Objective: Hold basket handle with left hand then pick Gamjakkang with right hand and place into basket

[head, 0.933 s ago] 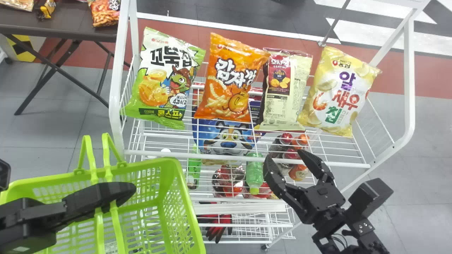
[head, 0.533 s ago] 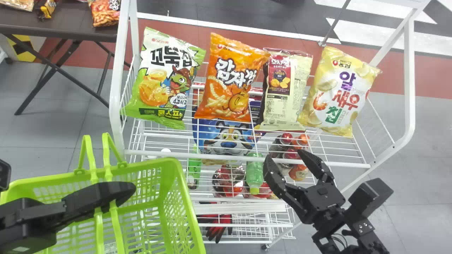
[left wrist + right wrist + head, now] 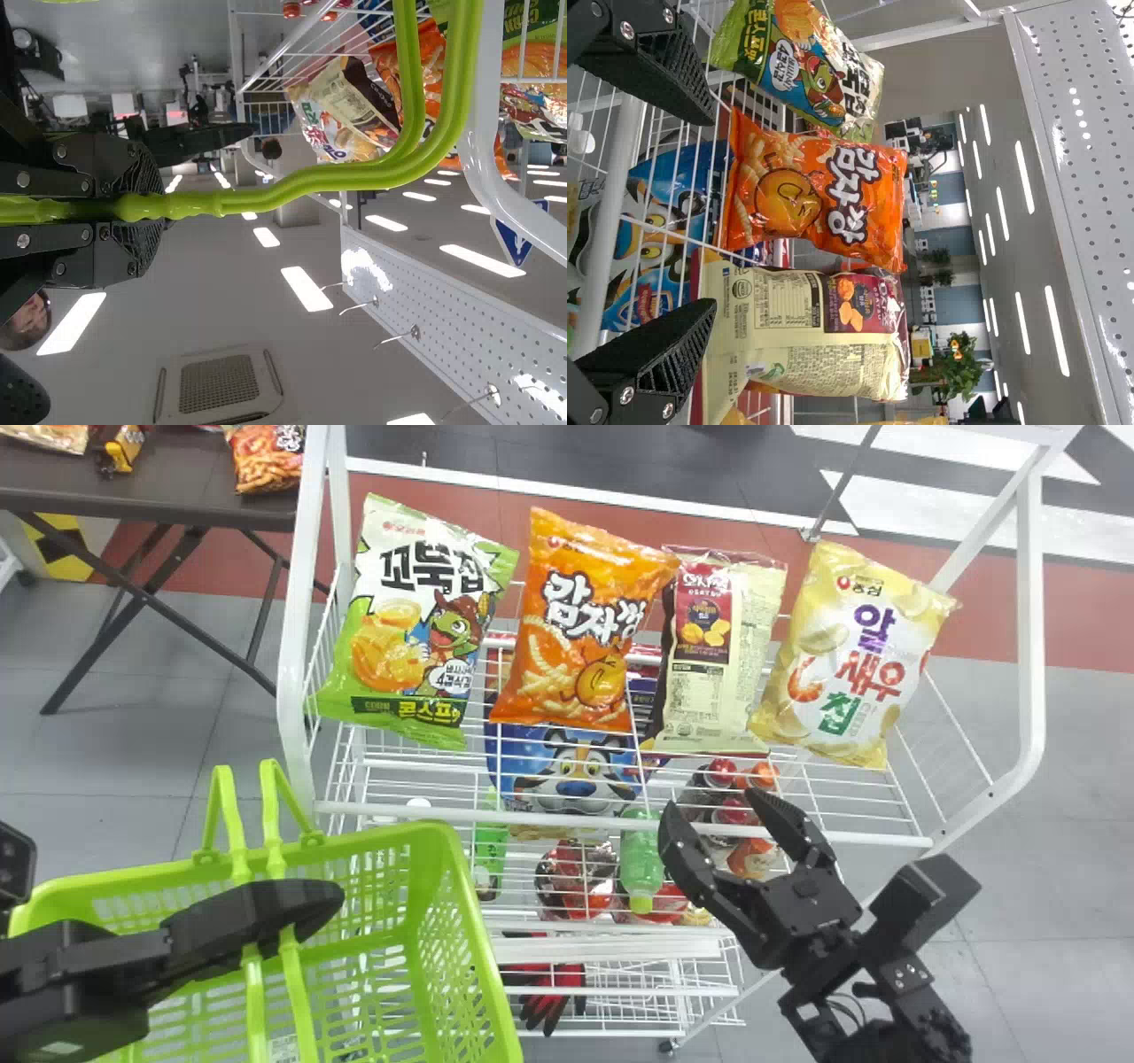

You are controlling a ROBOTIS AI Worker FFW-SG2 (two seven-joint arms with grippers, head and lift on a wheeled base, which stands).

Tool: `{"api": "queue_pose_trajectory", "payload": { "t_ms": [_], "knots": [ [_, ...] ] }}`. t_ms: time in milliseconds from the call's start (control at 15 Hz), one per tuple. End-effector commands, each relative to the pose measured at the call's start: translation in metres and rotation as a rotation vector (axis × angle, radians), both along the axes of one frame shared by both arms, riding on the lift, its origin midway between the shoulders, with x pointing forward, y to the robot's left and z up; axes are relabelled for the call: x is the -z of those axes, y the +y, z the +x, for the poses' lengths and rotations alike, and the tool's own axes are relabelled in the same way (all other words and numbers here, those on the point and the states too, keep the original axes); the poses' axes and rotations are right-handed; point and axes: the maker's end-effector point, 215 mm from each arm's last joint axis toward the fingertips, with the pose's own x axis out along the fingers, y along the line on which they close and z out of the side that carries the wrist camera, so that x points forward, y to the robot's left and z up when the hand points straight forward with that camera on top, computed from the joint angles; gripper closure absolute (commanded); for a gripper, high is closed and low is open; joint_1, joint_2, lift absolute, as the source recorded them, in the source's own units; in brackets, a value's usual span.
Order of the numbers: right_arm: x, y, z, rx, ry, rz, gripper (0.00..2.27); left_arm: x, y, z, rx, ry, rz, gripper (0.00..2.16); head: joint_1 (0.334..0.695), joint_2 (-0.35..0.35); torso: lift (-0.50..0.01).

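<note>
The orange Gamjakkang bag (image 3: 580,624) leans upright on the rack's top shelf, between a green bag and a cream one. My right gripper (image 3: 719,815) stands open and empty at the shelf's front edge, below and right of that bag. In the right wrist view, the Gamjakkang bag (image 3: 815,195) lies beyond the spread fingers of the right gripper (image 3: 700,212). At the lower left, my left gripper (image 3: 282,921) is across the handles of the green basket (image 3: 469,948). The left wrist view has the left gripper (image 3: 142,208) shut on the basket handle (image 3: 292,188).
On the same shelf stand the green bag (image 3: 412,624), the cream bag (image 3: 718,655) and a yellow bag (image 3: 850,660). The white shelf rim (image 3: 549,818) runs in front of them, between tall side frames. A dark table (image 3: 177,491) stands at the back left.
The right gripper has shifted very slightly up and to the left in the head view. The left gripper still has the basket handle, and the bags have kept their places.
</note>
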Motion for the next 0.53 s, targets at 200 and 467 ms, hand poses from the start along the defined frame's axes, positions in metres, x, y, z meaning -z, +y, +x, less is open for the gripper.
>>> {"api": "queue_pose_trajectory", "payload": {
  "t_ms": [200,467],
  "knots": [
    [-0.011,0.028,0.045,-0.011,-0.001,0.019,0.07,0.000,0.000,-0.001,0.003,0.007,-0.011,2.14,0.695,-0.202,-0.017],
    [-0.011,0.055,0.084,-0.017,0.024,0.005,0.07,0.000,-0.001,-0.002,0.008,0.008,-0.012,2.14,0.695,-0.157,-0.017]
  ]
}}
